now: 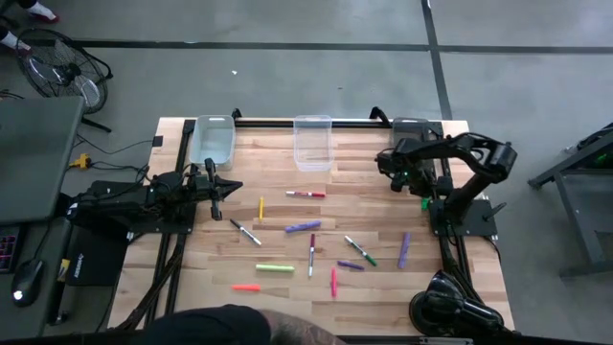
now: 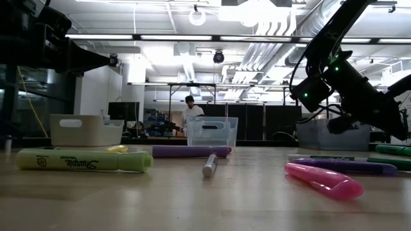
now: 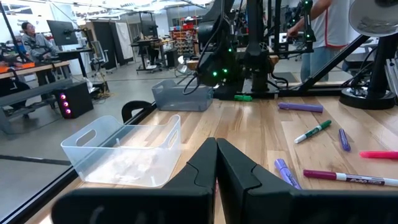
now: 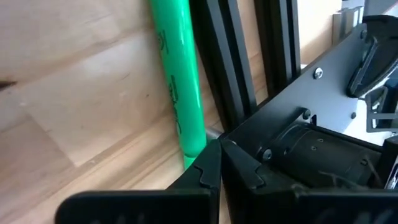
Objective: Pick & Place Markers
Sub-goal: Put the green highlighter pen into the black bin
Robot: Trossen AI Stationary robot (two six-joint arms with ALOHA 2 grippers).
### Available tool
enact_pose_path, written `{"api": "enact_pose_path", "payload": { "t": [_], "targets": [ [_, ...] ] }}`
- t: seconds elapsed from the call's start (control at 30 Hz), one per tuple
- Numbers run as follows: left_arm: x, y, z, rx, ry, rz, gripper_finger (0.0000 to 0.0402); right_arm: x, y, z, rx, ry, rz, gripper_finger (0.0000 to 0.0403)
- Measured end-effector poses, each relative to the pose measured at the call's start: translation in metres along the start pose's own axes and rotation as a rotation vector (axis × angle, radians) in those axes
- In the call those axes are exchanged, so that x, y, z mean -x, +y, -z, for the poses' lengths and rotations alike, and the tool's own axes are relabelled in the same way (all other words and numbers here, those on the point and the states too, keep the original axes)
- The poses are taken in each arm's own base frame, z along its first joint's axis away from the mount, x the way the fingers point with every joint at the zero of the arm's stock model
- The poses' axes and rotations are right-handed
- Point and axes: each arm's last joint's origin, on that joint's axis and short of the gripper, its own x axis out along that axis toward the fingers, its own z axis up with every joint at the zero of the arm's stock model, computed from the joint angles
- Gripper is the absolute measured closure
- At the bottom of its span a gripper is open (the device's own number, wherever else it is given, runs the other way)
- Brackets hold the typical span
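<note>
On the wooden table about a dozen markers lie scattered before three clear bins. The right gripper is closed at the tip of a green marker beside the arm's frame, perhaps pinching it; so shallow a hold could slip when lifted. The left gripper waits closed.
</note>
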Motion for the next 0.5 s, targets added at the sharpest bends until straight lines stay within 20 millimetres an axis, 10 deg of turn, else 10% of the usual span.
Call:
{"api": "enact_pose_path", "payload": {
  "t": [0.5],
  "targets": [
    [0.0,0.0,0.0,0.0,0.0,0.0,0.04,-0.016,0.017,-0.005,-0.016,-0.024,0.122,0.0403]
  ]
}}
